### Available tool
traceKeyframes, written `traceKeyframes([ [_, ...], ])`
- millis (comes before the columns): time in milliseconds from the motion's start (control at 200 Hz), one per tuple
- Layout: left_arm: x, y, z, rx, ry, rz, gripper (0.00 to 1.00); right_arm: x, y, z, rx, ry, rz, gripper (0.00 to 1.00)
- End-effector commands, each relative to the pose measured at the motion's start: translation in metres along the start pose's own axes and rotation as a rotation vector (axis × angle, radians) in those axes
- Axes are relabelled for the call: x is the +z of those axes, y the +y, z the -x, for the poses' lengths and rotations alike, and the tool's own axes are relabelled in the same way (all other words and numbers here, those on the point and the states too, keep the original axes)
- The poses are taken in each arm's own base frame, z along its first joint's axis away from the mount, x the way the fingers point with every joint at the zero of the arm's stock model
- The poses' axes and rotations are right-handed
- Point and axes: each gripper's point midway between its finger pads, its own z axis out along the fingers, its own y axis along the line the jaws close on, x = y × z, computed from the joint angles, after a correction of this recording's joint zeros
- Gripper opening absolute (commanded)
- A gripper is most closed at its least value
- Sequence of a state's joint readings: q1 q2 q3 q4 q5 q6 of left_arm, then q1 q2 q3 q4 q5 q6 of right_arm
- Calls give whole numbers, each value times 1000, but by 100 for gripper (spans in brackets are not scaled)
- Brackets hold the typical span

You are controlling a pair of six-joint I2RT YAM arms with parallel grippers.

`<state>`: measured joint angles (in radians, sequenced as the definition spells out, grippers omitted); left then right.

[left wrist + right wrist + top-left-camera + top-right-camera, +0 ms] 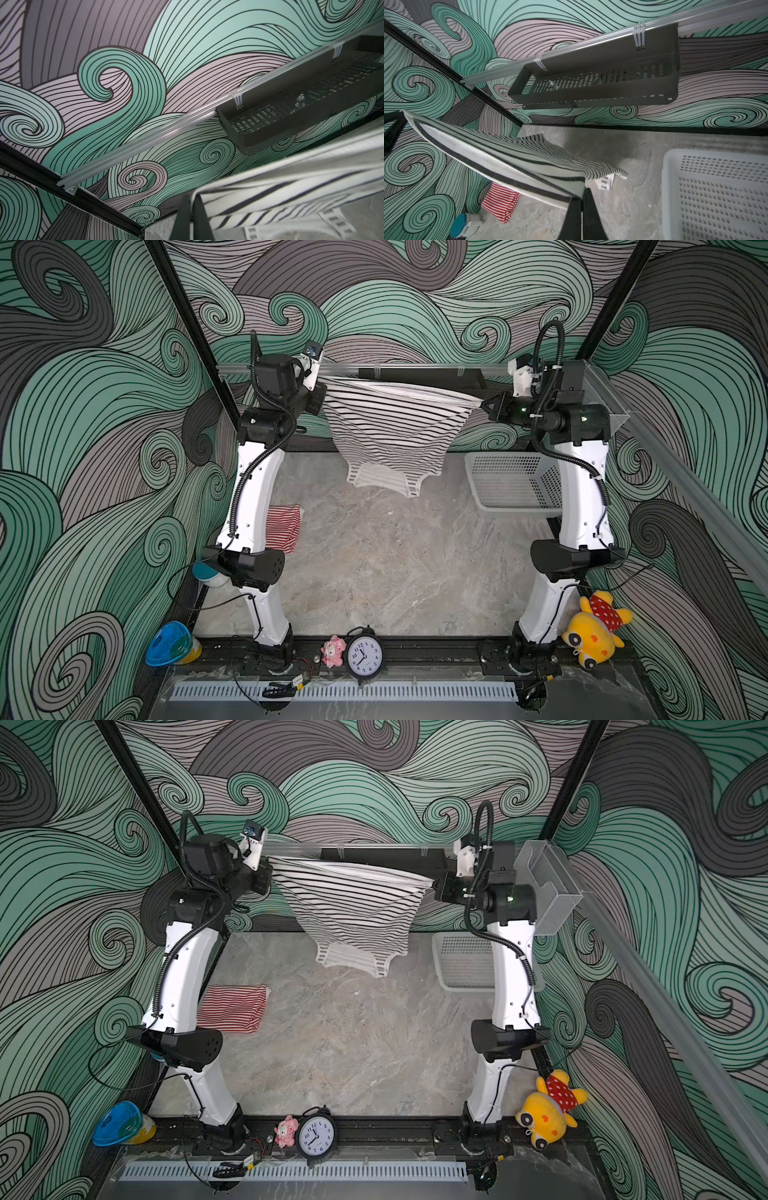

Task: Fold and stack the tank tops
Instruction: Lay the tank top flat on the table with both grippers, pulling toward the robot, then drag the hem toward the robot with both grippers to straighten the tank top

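The black-and-white striped tank top (390,427) (345,903) hangs in the air above the far end of the table, stretched between both grippers, its straps dangling lowest. My left gripper (322,391) (192,199) is shut on its left hem corner. At the opposite hem corner my right gripper (484,404) (582,192) is shut on the cloth too. The red-and-white striped tank top (284,526) (232,1006) (500,202) lies folded on the table's left side, partly hidden behind the left arm.
A white perforated basket (513,485) (716,193) stands on the table at the right. A dark slotted shelf (301,104) hangs from a rail on the back wall behind the held cloth. A clock (364,655) and plush toys (594,630) line the near edge.
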<state>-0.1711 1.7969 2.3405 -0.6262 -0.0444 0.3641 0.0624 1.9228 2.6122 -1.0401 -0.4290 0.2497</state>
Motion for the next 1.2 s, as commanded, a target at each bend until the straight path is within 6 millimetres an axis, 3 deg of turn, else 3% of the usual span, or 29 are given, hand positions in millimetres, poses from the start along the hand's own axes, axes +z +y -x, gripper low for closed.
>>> traceKeyframes([
  [0,-4,17,-12,-31,-16,67,0,-1,7,12,4,-52,74,0],
  [130,23,1,-96,-56,122,41,0,40,-22,-38,74,52,65,0],
  [250,30,-34,-183,-86,272,-45,0,67,-50,-109,173,141,61,0],
  [370,5,-75,-247,-80,361,-166,0,62,-55,-185,262,201,79,0],
  [471,-23,-101,-295,-49,488,-257,0,53,-55,-228,288,247,80,0],
  [646,-71,-146,-360,-11,679,-471,0,37,-53,-291,310,388,55,0],
  [866,-123,-173,-409,53,859,-635,0,19,-53,-367,330,552,8,0],
  [986,-144,-177,-428,86,943,-679,0,6,-45,-392,328,600,-9,0],
  [1196,-168,-188,-433,94,966,-763,0,-12,-33,-429,315,688,-43,0],
])
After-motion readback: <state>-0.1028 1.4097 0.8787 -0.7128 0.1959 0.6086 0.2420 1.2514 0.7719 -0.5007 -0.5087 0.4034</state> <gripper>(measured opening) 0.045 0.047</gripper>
